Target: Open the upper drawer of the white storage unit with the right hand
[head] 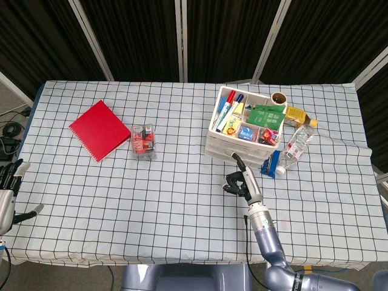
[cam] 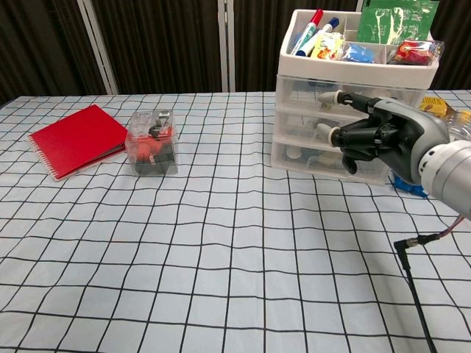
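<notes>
Closed clear-fronted upper drawer

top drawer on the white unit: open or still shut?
Shut. In the chest view the upper drawer sits flush with the two drawer fronts below it. The right hand is at the unit's front, one finger extended toward that drawer.

One white storage unit with three drawers and a top tray. One red notebook. One clear box of small items. One bottle. One blue packet. One yellow box. One cup. Two hands: right hand, left hand.
</notes>
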You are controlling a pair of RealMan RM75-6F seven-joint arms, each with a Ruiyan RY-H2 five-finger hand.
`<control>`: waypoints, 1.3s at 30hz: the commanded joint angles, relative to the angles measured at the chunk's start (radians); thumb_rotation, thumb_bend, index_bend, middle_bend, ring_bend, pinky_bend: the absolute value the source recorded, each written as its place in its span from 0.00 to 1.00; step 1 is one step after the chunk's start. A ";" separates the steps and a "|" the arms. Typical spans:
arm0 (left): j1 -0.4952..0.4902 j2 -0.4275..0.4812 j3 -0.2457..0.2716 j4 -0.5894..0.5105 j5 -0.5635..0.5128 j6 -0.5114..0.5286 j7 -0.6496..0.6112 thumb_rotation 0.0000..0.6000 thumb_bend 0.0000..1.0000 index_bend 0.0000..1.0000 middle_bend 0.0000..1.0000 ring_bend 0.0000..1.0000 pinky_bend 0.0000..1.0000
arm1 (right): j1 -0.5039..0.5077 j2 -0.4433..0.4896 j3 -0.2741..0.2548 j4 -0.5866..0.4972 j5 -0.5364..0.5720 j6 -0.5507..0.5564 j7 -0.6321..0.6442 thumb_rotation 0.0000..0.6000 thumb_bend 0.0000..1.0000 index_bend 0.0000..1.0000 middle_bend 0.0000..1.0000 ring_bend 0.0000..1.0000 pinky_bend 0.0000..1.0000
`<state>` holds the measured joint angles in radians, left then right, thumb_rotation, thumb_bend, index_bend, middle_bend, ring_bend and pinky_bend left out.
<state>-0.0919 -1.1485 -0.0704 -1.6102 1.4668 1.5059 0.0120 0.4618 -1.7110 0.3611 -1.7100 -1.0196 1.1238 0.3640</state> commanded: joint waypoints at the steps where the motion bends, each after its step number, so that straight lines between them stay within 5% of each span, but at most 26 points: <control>1: 0.001 0.001 0.000 0.000 0.001 0.002 -0.003 1.00 0.06 0.00 0.00 0.00 0.00 | 0.001 -0.033 0.013 0.036 0.005 0.015 0.020 1.00 0.37 0.17 0.96 0.93 0.77; 39: 0.005 0.003 0.000 -0.008 0.002 0.007 0.010 1.00 0.06 0.00 0.00 0.00 0.00 | 0.004 -0.127 0.028 0.192 -0.011 -0.004 0.016 1.00 0.38 0.11 0.96 0.93 0.77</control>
<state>-0.0873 -1.1458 -0.0708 -1.6179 1.4694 1.5131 0.0217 0.4653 -1.8382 0.3886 -1.5184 -1.0301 1.1202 0.3800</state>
